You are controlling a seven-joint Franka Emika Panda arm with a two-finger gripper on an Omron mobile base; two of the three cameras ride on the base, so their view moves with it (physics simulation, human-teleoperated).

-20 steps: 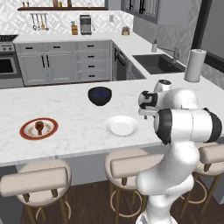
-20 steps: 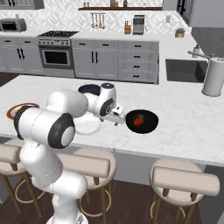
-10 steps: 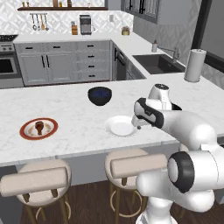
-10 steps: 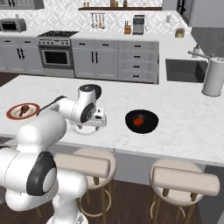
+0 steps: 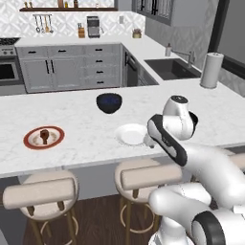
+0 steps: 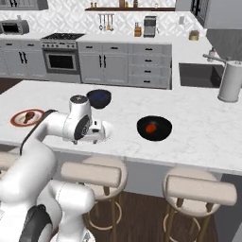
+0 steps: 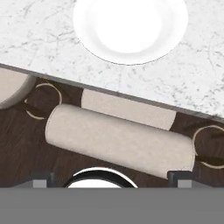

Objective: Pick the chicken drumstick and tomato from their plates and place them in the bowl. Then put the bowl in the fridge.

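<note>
The chicken drumstick lies on the red-rimmed plate at the counter's left; the same drumstick and plate show in the right base view. Inside the black bowl sits the tomato. My gripper is open with nothing between its fingers. It hangs over the counter's front edge beside the bare white plate, the same plate as in the left base view. The hand stands well left of the bowl. The fridge is out of view.
A deeper dark blue bowl stands behind the white plate. Padded stools line up under the counter's front edge. A paper towel roll and a sink are at the far right.
The arm has swung left from above the black bowl to the white plate at the counter's front edge. The tomato stays in the bowl; the gripper stays open.
</note>
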